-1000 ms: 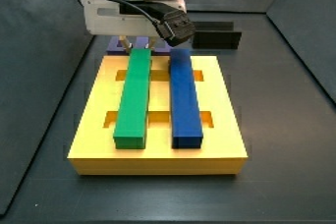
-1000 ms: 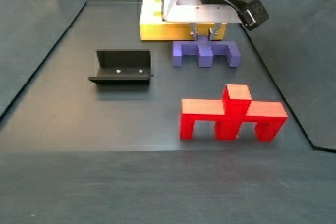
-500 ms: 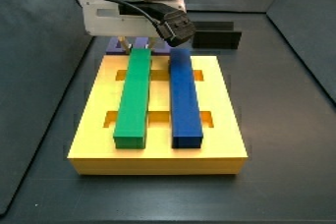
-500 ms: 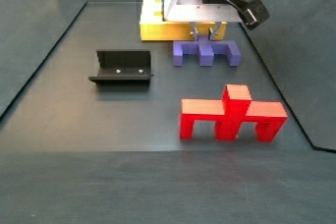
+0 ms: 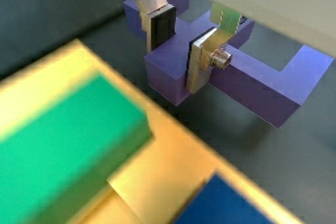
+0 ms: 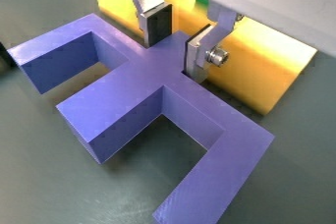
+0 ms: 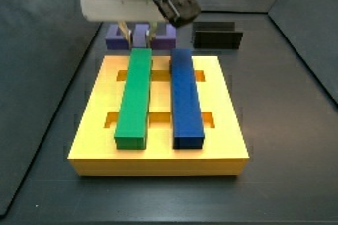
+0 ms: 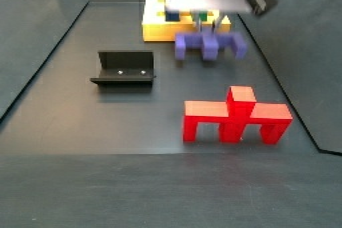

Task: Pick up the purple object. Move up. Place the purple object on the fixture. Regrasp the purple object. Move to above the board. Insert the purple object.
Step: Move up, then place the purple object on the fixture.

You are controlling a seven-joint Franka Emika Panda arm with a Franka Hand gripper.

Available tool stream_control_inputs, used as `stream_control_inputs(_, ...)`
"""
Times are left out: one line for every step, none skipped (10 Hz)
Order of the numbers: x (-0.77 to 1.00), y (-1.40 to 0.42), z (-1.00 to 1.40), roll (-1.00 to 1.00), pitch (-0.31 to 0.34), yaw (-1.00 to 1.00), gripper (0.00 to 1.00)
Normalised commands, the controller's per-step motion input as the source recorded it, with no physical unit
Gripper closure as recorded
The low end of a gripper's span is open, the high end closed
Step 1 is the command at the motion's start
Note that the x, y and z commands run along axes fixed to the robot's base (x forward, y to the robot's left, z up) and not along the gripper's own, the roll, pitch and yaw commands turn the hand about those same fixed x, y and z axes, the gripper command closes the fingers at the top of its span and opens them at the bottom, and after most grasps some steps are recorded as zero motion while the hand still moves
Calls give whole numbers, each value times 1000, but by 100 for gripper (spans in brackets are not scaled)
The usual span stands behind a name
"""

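Up off the floor has come your purple plastic block piece [image 8: 209,45], jaws of the gripper [image 6: 182,39] pinching its stem, so carry it to the small black fixture [image 8: 123,69] next.

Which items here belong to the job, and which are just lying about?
Job:
- purple object, its stem between the fingers of the gripper
- fixture
- board with green bar and blue bar

Lying about:
- red piece, on the floor, untouched
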Motion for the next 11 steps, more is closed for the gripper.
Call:
stream_control_inputs(-1, -15, 306, -50, 17, -20, 100)
stream_control_inputs(163, 131, 0, 0, 9, 126, 100)
stream_control_inputs(534, 323, 0, -169, 149, 129, 100)
stream_control_inputs(869, 526, 151, -209, 211, 0, 100)
stream_control_inputs(926, 451, 389, -309, 97, 0, 100)
stream_control_inputs(934, 266, 580, -406, 74, 0, 100)
stream_control_inputs(926, 57, 623, -469, 63, 0, 100)
stream_control_inputs(909, 0, 537, -554, 66, 0, 100)
stream_control_inputs(909, 0, 480, -569, 54, 0, 100)
stream_control_inputs(914, 0, 460, -566, 34, 0, 100)
stream_control_inputs(923, 0, 446, -591, 37, 0, 100)
